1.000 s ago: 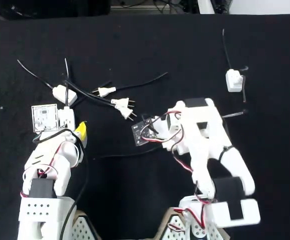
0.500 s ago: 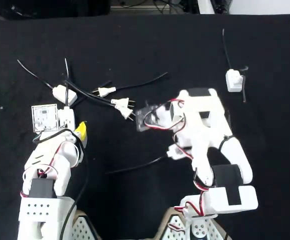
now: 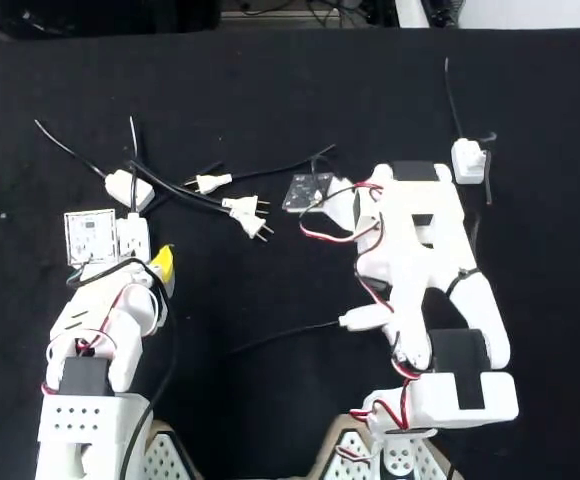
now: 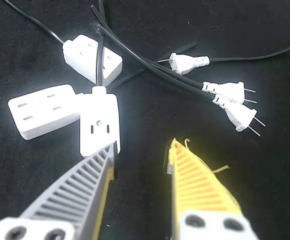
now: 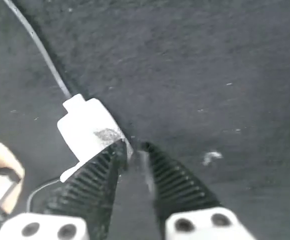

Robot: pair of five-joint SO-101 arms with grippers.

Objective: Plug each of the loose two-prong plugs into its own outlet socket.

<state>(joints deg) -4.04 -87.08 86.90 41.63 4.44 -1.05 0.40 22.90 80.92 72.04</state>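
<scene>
The left gripper (image 4: pixel 143 146) stood partly open and empty at the near side of the black table (image 3: pixel 270 90), its grey fingertip (image 4: pixel 111 149) touching the edge of a single outlet (image 4: pixel 100 120); a two-socket strip (image 4: pixel 42 110) lay just beside that outlet, and a third outlet block (image 4: pixel 92 57) beyond both, with a black cord crossing it; well apart from every socket, the nearest plug (image 4: pixel 240 114), the middle plug (image 4: pixel 227 90) and the farthest plug (image 4: pixel 185 62) lay loose with prongs bare, so none appeared seated and the whole job looked left to do; farther off, the right gripper (image 5: pixel 132 148) hung low over the cloth, jaws a narrow gap apart with nothing seen between them, one black finger (image 5: pixel 100 175) against a corded white block (image 5: pixel 90 127). Whether that block was plug or socket could not be told, as no prongs or slots showed; nor could it be told whether the cord meeting the single outlet's far end was its own lead; the tangled cords could not be traced to their plugs.
</scene>
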